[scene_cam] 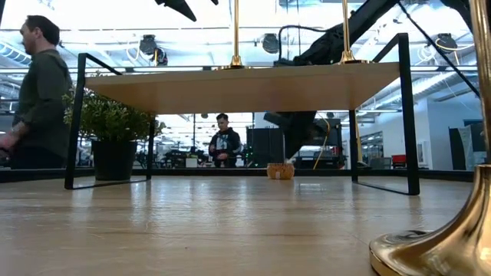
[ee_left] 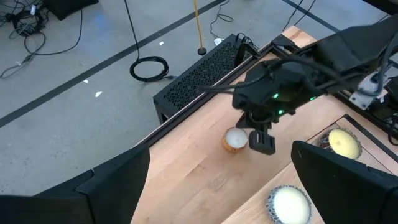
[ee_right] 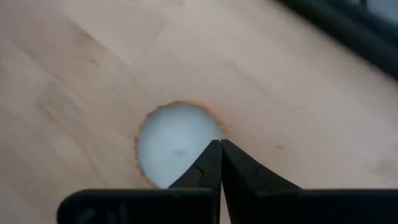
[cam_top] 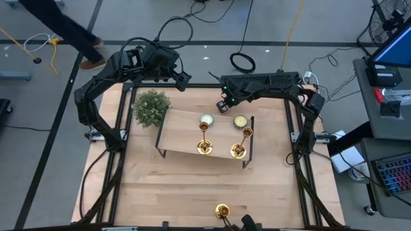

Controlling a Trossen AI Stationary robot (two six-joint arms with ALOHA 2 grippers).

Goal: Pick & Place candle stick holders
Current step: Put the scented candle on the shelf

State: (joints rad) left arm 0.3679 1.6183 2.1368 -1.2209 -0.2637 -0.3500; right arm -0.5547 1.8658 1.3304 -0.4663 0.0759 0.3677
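Observation:
Two gold candle stick holders (cam_top: 204, 146) (cam_top: 237, 151) stand by their round bases on a low wooden riser (cam_top: 180, 131), each with a pale candle behind it, its cup empty. A third holder (cam_top: 221, 210) stands at the table's near edge. Behind the riser a loose tealight (ee_left: 235, 139) lies on the table. My right gripper (ee_right: 221, 144) is shut, and its tips slant down onto the tealight's rim. My left gripper (cam_top: 183, 80) hangs open, high above the table's far edge, with nothing between its fingers. My right gripper's shut fingertips (ee_left: 262, 142) come slanting down from above at the rim (ee_right: 205, 134) of the loose tealight, which lies flat on the table. Whether they touch it or stand just above it, I cannot tell.
A bushy green plant (cam_top: 151, 107) in a dark pot stands at the riser's far left corner. The riser's black wire legs (scene_cam: 406, 115) rise from the table. Bare wood lies between the riser and the near edge. Cables, black boxes and people are beyond the table.

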